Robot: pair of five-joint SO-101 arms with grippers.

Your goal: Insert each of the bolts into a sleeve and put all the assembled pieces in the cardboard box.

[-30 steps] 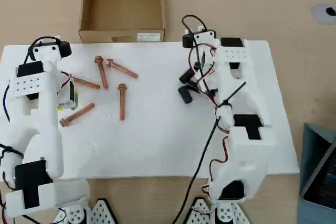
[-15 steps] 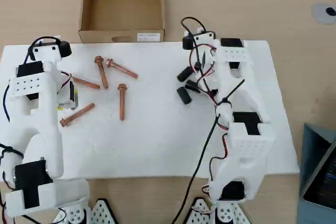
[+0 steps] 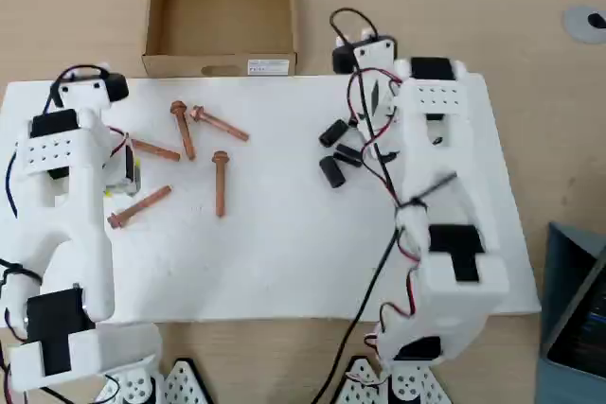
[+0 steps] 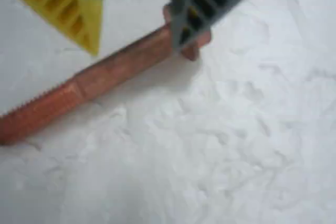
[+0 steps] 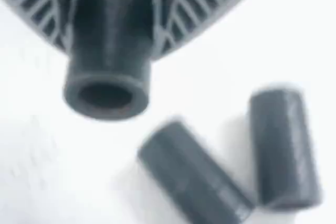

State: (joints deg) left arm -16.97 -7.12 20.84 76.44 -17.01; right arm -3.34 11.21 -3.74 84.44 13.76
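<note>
A pale wooden tabletop [image 3: 540, 35] carries a white foam sheet [image 3: 275, 253], and a broad plain stretch of it lies between the two arms toward the near edge. An open brown cardboard box [image 3: 220, 65] stands at the sheet's far edge. Five copper-coloured metal bolts [image 3: 220, 183] lie scattered by the left arm. Black cylindrical plastic sleeves [image 3: 331, 171] cluster beside the right arm.

The left wrist view shows the left claw [image 4: 137, 43], fingers apart over one flat-lying bolt [image 4: 105, 77]. The right wrist view shows the right claw [image 5: 110, 48] clamped on one sleeve [image 5: 107, 77], with two more lying close by.
</note>
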